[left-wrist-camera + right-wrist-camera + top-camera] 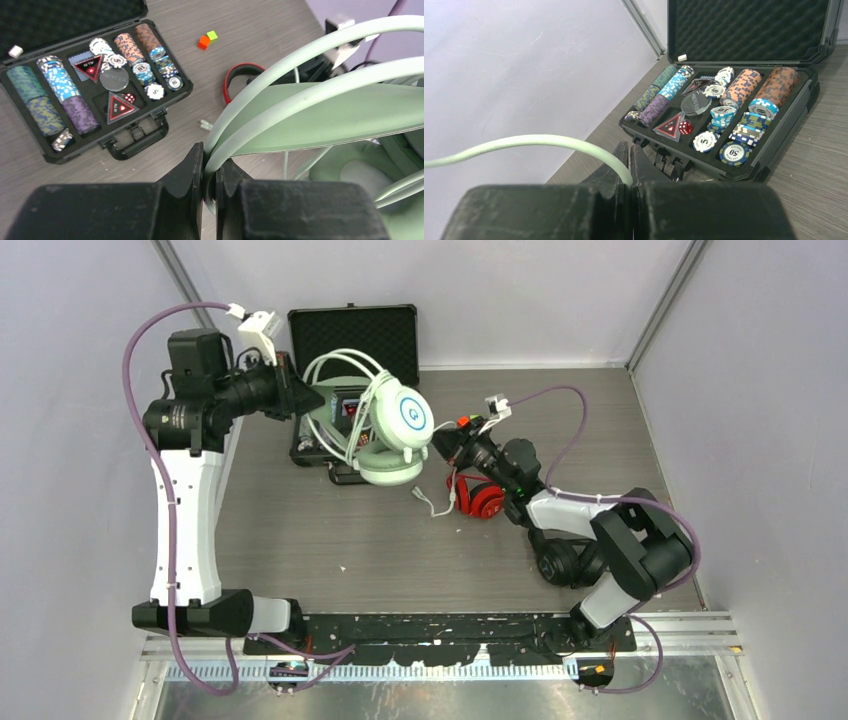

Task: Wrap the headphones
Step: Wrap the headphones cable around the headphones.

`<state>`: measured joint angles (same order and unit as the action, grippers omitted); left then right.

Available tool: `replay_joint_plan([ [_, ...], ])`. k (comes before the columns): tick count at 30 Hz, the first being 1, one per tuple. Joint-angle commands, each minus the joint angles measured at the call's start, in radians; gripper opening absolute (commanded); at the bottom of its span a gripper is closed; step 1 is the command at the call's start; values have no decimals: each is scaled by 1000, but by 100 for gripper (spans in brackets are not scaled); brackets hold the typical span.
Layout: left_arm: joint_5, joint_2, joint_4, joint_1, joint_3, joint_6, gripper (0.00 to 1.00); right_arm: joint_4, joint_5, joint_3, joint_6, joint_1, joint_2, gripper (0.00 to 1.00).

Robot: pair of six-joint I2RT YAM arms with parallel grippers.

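Headphones, the mint-green pair (400, 425), hang above the table (400, 560) toward its far side, held up between both arms. In the top view the left gripper (300, 390) comes in from the pair's 9 o'clock. The left wrist view shows that gripper (210, 160) with its jaws pressed together on the thin green hoops of the headband, which sweep away toward 2 o'clock over a padded ear cup (360, 175). The right gripper (445, 445) sits at the 4 o'clock side of the round white ear cup. In its own view the right gripper (630, 160) has its jaws clamped on a thin pale green cable (549, 141), which arches out toward 9 o'clock and runs off the edge.

A red pair (480, 498) lies flat on the table at 5 o'clock from the right gripper, just beside it, and shows as a red arc (235, 75) in the left wrist view. A small plug (425, 502) rests on the table at 9 o'clock from the red pair; I cannot tell which cable it ends.

Below the mint-green pair, at its 10 o'clock, stands an open black case (355, 335) with its foam-lined lid raised at 12 o'clock. Rows of poker chips (60, 85) and one red die (129, 98) fill its tray
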<state>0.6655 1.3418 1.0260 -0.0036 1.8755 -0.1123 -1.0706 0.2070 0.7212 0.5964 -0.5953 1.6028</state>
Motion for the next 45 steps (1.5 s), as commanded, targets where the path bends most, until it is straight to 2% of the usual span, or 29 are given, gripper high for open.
replay_joint_plan([
  [1,-37,-39,25,-45,-19,160,0,113,36,67,22,23,-72,1],
  [7,-71,-39,77,-132,-63,324,0,279,106,171,14,39,-128,1],
  [13,-196,-25,127,-197,-101,419,0,503,162,262,-3,52,-219,1],
  [18,-305,-23,147,-277,-119,513,0,888,246,410,-73,55,-296,1],
  [22,-472,-37,109,-354,-149,578,0,1244,296,529,-128,56,-343,1],
  [28,-616,-58,29,-398,-178,603,0,1478,377,579,-91,56,-390,0],
  [35,-775,-109,-86,-481,-255,704,0,1556,468,629,-30,55,-412,0],
  [40,-831,-130,-162,-520,-284,725,0,1377,585,568,144,56,-428,0],
  [45,-932,-105,-160,-542,-276,678,0,1210,609,495,310,55,-435,1],
])
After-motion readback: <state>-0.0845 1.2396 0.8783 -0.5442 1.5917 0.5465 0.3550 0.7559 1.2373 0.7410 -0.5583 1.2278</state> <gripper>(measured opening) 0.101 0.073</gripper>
